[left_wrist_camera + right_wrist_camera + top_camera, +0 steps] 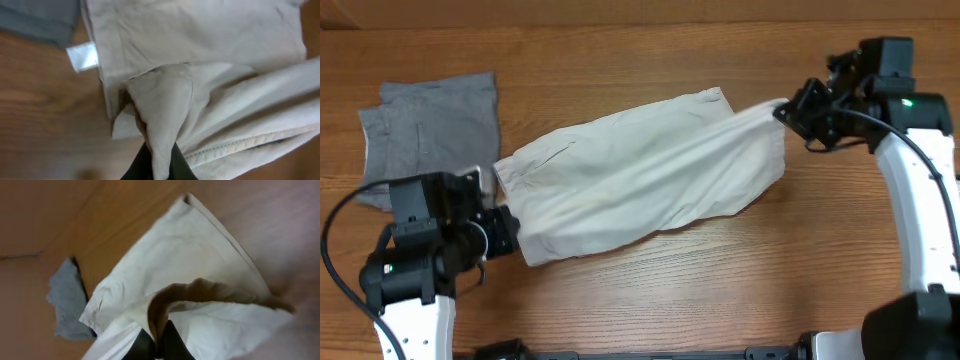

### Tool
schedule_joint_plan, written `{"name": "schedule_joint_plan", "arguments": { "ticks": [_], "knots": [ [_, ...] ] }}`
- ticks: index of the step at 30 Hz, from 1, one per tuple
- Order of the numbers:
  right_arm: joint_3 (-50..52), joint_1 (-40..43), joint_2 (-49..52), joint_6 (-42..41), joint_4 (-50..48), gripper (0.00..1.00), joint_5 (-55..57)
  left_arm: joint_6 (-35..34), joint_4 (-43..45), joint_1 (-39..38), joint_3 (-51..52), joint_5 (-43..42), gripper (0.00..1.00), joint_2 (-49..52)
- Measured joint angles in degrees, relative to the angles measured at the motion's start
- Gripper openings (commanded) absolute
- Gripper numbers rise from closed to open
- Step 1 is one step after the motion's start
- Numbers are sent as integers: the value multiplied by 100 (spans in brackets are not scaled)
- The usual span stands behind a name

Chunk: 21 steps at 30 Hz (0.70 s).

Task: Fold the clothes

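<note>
A grey garment [435,125] is lying flat at the far left of the wooden counter [650,310], its right edge reaching just beside the cream shorts [640,175]; below it, the left tool [510,232] is gripping the near-left corner of those shorts, its jaws clamped on a bunched fold of the fabric; a small white label [84,56] is sticking out along the shorts' left edge; the shorts are lying stretched diagonally across the middle of the counter, slanting away toward the far right; there the right tool [785,112] is holding the far-right corner, its jaws closed on cloth that is being drawn out into a taut point.
</note>
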<state>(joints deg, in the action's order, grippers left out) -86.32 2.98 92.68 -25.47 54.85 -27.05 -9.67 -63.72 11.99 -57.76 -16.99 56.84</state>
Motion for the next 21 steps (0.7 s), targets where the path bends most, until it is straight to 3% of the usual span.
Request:
{"name": "schedule_joint_plan", "arguments": {
  "ticks": [9,21],
  "knots": [
    [0,-522,758,-61,-1283,4,33,-205,1163,0,9,791,4,1132],
    [2,-625,1298,-236,-2006,5,297,-223,2761,-2,9,844,4,3182]
  ]
}}
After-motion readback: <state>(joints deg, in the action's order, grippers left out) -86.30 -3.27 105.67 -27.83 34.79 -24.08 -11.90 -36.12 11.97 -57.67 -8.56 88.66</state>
